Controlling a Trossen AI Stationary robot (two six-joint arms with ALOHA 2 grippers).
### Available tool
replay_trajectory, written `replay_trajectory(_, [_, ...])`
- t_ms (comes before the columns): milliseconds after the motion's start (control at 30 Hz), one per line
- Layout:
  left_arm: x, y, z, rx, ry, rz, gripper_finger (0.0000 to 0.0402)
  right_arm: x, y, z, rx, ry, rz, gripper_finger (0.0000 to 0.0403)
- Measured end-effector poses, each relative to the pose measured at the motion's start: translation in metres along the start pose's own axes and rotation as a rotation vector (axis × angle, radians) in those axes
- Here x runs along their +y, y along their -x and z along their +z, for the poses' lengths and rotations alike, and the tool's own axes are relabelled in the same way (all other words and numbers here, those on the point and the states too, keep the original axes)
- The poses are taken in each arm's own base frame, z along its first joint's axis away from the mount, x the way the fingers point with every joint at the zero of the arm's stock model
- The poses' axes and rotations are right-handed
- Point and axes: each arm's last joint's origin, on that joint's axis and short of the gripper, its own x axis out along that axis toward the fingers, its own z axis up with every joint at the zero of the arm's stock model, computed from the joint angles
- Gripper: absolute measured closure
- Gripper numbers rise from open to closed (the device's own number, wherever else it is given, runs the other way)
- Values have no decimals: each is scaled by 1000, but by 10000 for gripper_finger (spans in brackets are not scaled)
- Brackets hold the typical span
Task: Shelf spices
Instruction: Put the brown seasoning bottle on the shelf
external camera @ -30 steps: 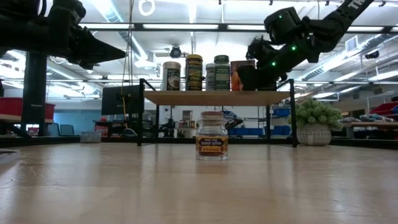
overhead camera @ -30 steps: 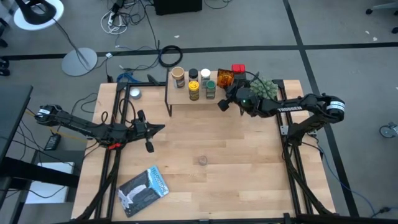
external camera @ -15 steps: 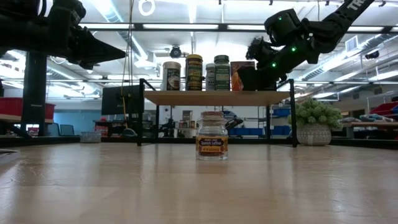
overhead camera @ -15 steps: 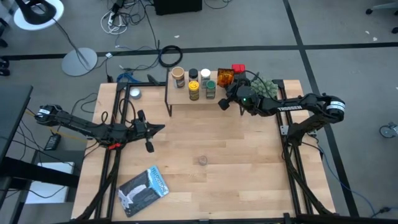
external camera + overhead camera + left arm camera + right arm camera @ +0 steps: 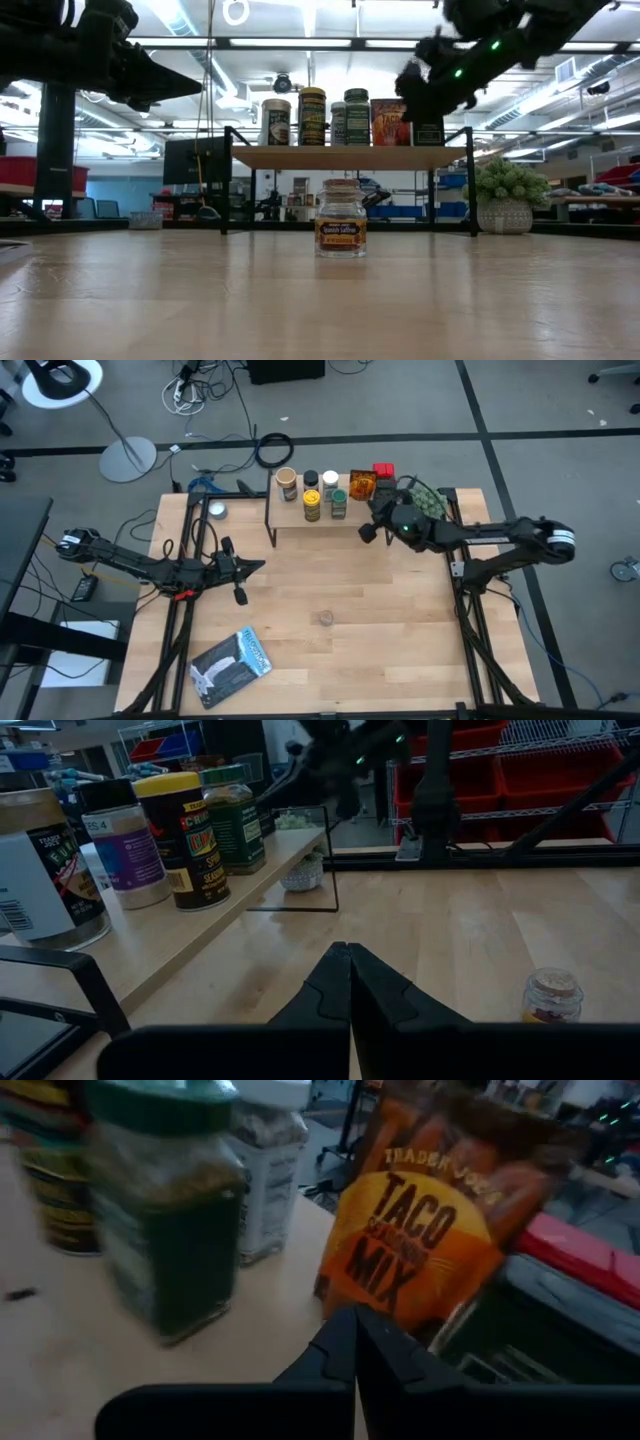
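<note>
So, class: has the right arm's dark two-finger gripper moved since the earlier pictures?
Yes. The right gripper has drawn back from the light wood shelf, shifting rightward and away from the spice jars.

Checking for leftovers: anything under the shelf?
In the low view, nothing stands between the shelf's legs; the cork-lidded jar sits on the table in front of it, hiding a strip. From above, the board covers that space.

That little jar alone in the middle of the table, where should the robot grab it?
Probably around the glass body of the little jar, just under its narrower cork-coloured lid, coming straight down from above. It stands upright with bare table all round, so the jaws can close on opposite sides unobstructed.
</note>
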Motion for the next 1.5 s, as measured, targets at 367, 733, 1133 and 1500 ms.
replay_trajectory(367, [0, 0, 0, 0, -7, 0, 400, -2, 67, -5, 222, -221, 294, 402])
replay_trajectory(733, [0, 0, 0, 0, 8, 0, 400, 34, 74, -15, 359, -249, 640, 345])
replay_trajectory(1133, [0, 0, -1, 6, 30, -4, 400, 89, 58, -53, 488, -129, 765, 181])
replay_trajectory(1500, [-1, 0, -6, 57, 151, -28, 400, 132, 49, -95, 604, -129, 870, 57])
